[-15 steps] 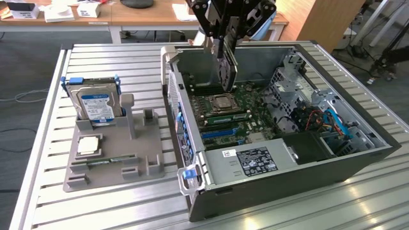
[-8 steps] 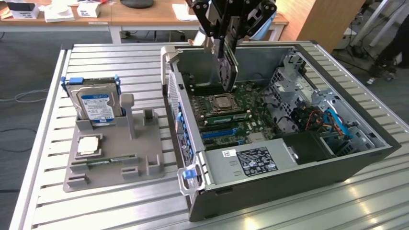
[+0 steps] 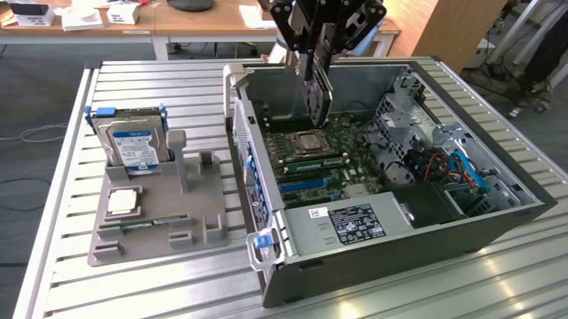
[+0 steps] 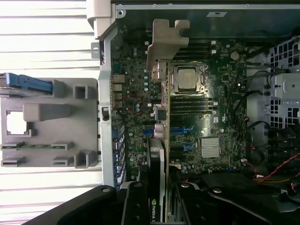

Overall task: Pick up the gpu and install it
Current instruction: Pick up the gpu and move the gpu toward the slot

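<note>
The gpu (image 3: pixel 318 100) hangs upright on its edge inside the open computer case (image 3: pixel 390 266), above the motherboard (image 3: pixel 320 159) near the CPU socket. My gripper (image 3: pixel 312 60) comes down from above and is shut on the card's upper edge. In the wrist view the gpu (image 4: pixel 157 159) shows edge-on between my gripper (image 4: pixel 159 208) fingers, and its silvery metal bracket (image 4: pixel 166 42) points toward the case's rear wall. The card floats over the board just beside the blue expansion slots (image 4: pixel 180 146), not seated in any slot.
A grey holder tray (image 3: pixel 159 219) stands on the slatted table at the exterior view's left. It carries a silver blue-labelled hard drive (image 3: pixel 135 143), a CPU chip (image 3: pixel 122 203) and a RAM stick (image 3: pixel 146 227). A power supply (image 3: pixel 350 226) and cables (image 3: pixel 453 169) crowd the case.
</note>
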Motion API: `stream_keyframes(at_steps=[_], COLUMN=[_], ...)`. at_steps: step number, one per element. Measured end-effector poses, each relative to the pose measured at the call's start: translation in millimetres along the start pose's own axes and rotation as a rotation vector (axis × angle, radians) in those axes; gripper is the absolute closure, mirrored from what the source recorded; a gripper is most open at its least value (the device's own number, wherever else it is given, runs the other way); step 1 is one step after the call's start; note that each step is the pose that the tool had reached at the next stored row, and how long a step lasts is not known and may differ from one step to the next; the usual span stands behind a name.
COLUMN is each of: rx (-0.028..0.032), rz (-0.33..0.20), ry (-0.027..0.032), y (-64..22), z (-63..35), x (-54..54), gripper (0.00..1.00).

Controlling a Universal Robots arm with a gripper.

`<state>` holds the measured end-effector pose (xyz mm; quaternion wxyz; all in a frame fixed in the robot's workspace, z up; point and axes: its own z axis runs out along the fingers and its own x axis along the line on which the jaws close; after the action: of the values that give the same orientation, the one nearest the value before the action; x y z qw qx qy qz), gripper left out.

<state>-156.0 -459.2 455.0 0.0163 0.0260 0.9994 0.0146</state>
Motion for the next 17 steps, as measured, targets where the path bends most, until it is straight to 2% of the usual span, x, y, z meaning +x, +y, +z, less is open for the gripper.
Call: stream_keyframes(at_steps=[17], rx=[0.0000], rz=[0.000], ry=[0.0000], y=[0.6], z=[0.4], x=[-12.0], gripper=[0.73])
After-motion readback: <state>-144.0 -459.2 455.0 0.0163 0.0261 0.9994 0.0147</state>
